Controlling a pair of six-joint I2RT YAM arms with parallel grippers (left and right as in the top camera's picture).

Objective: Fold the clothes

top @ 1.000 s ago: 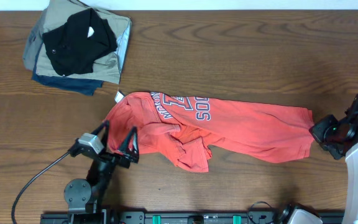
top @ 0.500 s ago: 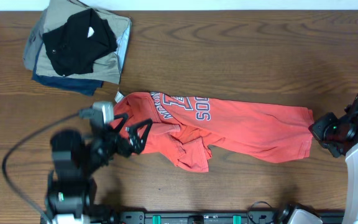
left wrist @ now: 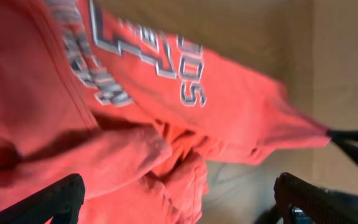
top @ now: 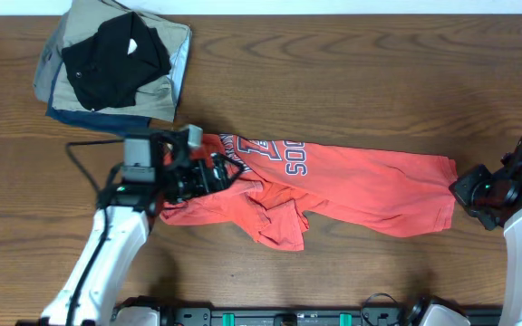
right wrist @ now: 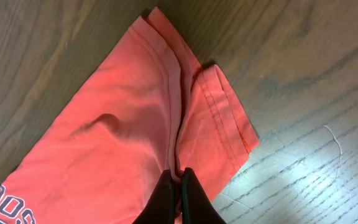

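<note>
The right gripper (right wrist: 178,178) sits near the worktop's (top: 352,81) right edge with its jaws pressed together on a pinched fold of the T-shirt's (top: 361,186) hem. Its arm is cut off by the overhead view's right edge.

Toward the left, the left gripper (top: 220,172) stands with its jaws as wide as they go over the shirt's bunched collar end. In the blurred wrist view the fingers (left wrist: 67,196) show only as dark tips at the bottom, on either side of rumpled red cloth. Whether they touch the fabric cannot be told.

The coral-red shirt lies stretched across the middle of the worktop, its lettering (top: 275,156) face up. The gripper covers part of its left end.

A pile of folded garments (top: 157,95), a black one (top: 111,59) on top, rests at the far left corner.
</note>
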